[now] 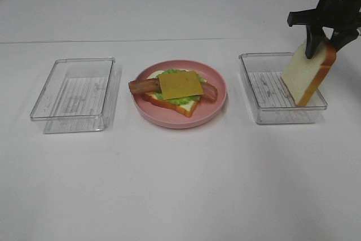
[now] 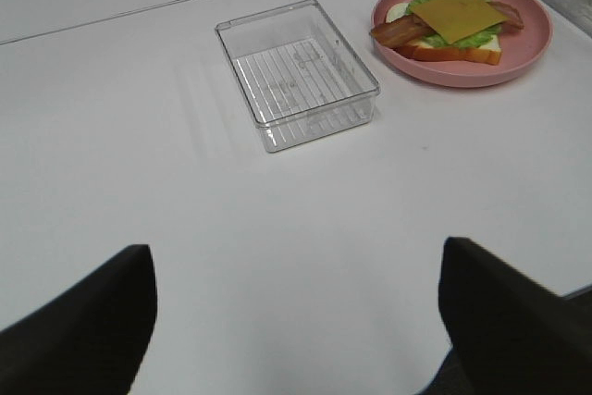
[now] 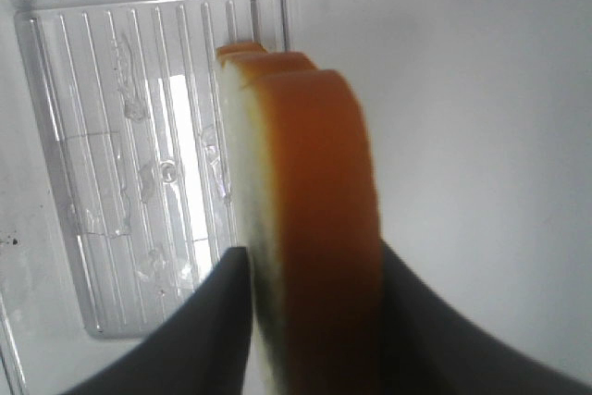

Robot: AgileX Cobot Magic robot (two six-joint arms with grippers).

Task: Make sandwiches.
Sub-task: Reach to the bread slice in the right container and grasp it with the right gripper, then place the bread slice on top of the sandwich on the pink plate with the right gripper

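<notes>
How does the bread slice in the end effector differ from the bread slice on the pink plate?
The held bread slice hangs nearly upright over the right clear container; the plate's slice lies flat on the pink plate. The held one is bare; the other carries lettuce, bacon and cheese. Both are white with orange-brown crust.

The exterior high camera looks down from the front across the white surface (image 1: 180, 184), taking in the left clear tray (image 1: 73, 88), pink plate (image 1: 217, 103) and right clear tray (image 1: 265, 91). The left wrist camera sits back and low, facing the left clear tray (image 2: 296, 71) and pink plate (image 2: 462, 71) — both shared with the high view. The right wrist camera looks straight down, very close — onto the bread slice (image 3: 314, 219) over the right clear tray (image 3: 120, 182).
</notes>
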